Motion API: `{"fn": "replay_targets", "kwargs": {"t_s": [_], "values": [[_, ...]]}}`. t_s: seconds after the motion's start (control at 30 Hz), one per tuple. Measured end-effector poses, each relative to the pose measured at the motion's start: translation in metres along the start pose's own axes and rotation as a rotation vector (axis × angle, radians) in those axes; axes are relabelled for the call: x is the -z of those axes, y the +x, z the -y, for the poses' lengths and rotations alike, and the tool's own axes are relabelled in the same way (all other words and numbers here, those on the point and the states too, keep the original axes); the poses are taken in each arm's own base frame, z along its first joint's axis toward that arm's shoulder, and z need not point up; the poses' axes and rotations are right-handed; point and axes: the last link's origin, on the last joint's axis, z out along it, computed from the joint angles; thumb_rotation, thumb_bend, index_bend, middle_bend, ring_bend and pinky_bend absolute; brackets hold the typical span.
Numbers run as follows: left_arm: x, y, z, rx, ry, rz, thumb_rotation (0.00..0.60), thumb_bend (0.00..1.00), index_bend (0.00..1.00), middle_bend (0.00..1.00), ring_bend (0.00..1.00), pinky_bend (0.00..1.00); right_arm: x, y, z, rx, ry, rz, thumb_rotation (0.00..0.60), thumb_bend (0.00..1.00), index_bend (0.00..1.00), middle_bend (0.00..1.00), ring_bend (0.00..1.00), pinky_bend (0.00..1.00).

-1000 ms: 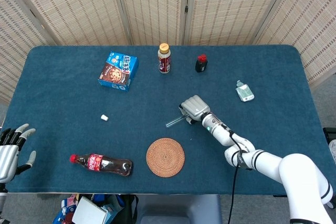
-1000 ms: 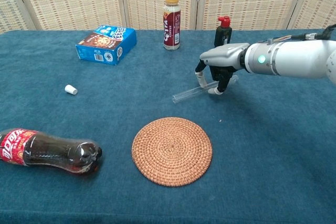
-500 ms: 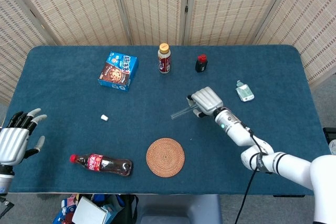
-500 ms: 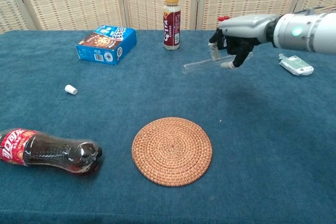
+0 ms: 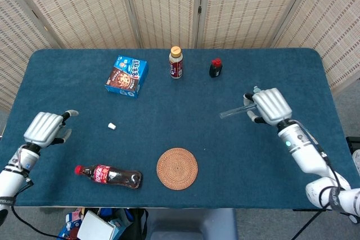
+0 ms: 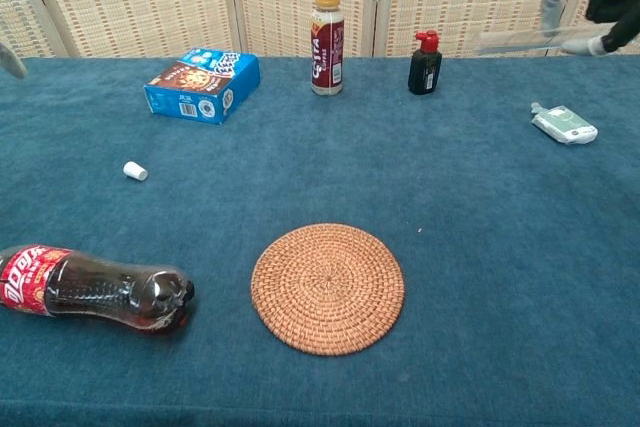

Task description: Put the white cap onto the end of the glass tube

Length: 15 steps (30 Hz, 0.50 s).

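Right hand (image 5: 270,105) clamped on clear glass tube (image 5: 232,113) at frame right; left hand (image 5: 46,128) open, empty, lower left, near small white cap (image 5: 112,126).

We see cap (image 5: 112,126) left of mat (image 5: 177,168), cola bottle (image 5: 109,176) near-left, box (image 5: 126,76) far-left, tube (image 5: 232,113) right.

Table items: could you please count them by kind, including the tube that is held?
Bottles: 3: cola bottle, coffee bottle, black bottle
Boxes: 1: biscuit box
Caps: 1: white cap
Mats: 1: woven mat
Tubes: 1: glass tube
Packets: 1: small packet
Total: 8
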Motion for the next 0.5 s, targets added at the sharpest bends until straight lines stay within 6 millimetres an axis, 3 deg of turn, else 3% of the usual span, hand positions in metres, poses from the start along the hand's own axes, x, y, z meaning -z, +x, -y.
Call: {"fn": "replay_targets", "kwargs": {"t_s": [0.07, 0.2, 0.33, 0.5], "values": [[-0.013, -0.004, -0.003, 0.006, -0.008, 0.052, 0.520, 0.55, 0.24, 0.98, 1.00, 1.00, 0.009, 0.001, -0.006, 0.000, -0.016, -0.004, 0.600, 0.46, 0.86, 1.00, 1.00, 1.00], [-0.033, -0.013, -0.009, 0.027, -0.014, 0.155, 0.356, 0.61, 0.24, 1.00, 1.00, 1.00, 0.024, -0.002, -0.012, -0.001, -0.033, -0.003, 0.600, 0.46, 0.86, 1.00, 1.00, 1.00], [-0.050, -0.024, -0.017, 0.043, -0.014, 0.266, 0.291, 0.64, 0.23, 1.00, 1.00, 1.00, 0.031, -0.005, -0.014, -0.003, -0.035, 0.000, 0.600, 0.46, 0.86, 1.00, 1.00, 1.00], [-0.067, -0.035, -0.025, 0.061, -0.009, 0.340, 0.278, 0.64, 0.23, 1.00, 1.00, 1.00, 0.035, -0.010, -0.014, -0.003, -0.033, 0.010, 0.600, 0.46, 0.86, 1.00, 1.00, 1.00]]}}
